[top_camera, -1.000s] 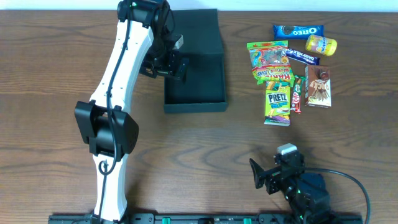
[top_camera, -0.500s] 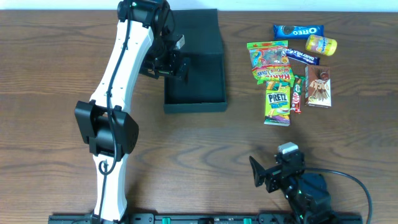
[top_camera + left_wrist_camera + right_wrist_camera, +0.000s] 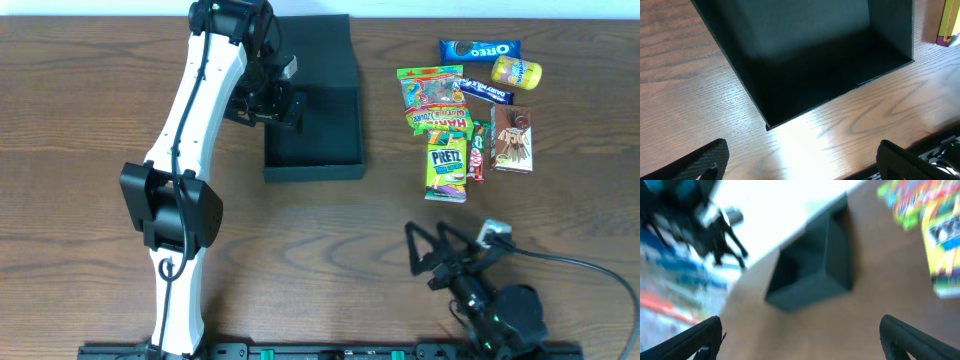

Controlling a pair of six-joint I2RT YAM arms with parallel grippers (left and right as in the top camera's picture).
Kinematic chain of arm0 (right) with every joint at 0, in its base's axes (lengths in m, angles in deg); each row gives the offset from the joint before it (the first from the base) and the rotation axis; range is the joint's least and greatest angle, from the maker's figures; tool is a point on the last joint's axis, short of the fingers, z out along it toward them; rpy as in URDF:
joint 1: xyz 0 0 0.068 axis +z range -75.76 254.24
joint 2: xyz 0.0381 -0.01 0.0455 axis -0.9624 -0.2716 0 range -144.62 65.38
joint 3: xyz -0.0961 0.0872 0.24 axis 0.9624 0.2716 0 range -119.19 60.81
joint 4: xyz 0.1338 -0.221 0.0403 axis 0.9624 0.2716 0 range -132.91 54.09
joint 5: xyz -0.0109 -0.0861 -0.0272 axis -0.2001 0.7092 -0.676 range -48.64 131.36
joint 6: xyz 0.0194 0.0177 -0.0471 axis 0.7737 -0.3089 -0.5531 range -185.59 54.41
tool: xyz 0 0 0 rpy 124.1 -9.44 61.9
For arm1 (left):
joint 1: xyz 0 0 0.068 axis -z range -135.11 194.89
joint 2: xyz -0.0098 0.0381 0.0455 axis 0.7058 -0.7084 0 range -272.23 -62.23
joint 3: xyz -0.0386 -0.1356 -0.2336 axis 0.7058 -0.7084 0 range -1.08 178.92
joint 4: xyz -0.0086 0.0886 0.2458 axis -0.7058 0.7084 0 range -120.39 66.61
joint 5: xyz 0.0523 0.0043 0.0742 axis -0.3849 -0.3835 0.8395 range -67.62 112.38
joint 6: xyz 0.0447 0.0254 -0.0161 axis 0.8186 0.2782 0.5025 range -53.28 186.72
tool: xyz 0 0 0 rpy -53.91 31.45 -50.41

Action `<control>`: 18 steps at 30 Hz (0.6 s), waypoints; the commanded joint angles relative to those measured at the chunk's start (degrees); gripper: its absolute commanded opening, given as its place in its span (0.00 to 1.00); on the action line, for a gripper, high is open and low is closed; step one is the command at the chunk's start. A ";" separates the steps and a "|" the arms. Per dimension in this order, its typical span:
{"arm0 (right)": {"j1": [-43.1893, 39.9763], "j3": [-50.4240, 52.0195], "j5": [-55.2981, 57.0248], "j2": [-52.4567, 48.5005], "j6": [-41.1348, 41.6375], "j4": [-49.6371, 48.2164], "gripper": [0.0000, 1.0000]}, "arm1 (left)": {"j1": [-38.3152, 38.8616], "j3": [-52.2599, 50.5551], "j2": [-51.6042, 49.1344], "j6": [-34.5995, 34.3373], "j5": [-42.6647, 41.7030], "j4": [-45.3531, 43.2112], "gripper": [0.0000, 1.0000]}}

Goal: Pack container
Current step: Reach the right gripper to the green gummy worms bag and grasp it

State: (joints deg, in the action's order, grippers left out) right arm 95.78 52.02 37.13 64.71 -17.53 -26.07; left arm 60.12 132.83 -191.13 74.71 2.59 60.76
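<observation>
Your left gripper (image 3: 270, 107) stands wide and empty over the open container (image 3: 320, 140) at the table's (image 3: 330, 220) far edge. Your right gripper (image 3: 428, 252) is likewise wide and empty, at the near edge.

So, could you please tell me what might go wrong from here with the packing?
1. The left pincer hangs open over the container at its left edge, so a small move could knock or shift it.
2. The Pretz packet lies tight against the red bar beside it, so the open right pincer might catch both or scatter them.
</observation>
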 commanded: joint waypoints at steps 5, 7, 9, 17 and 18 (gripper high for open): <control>-12.41 -4.87 4.76 -10.67 -6.10 -5.77 0.99 | 0.17 0.59 0.07 1.03 -0.79 -2.89 0.95; -17.66 -9.68 1.40 -18.51 -12.55 -6.71 0.99 | 0.17 0.59 0.07 1.05 -0.63 -4.85 0.95; -22.77 -15.98 -4.17 -27.69 -20.28 -6.99 0.99 | 0.17 0.61 0.07 1.05 -0.04 -6.82 0.95; -34.69 -49.55 -24.57 -71.65 -44.17 -4.72 0.99 | 0.17 0.59 0.07 1.01 0.87 -12.17 0.96; -34.67 -53.18 -24.59 -75.89 -46.56 -3.34 0.99 | 0.17 0.59 0.07 1.01 0.87 -12.15 0.95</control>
State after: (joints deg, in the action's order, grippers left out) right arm 61.80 5.44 18.07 -3.20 -53.44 -31.20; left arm 60.12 132.83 -191.13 74.73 3.24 48.61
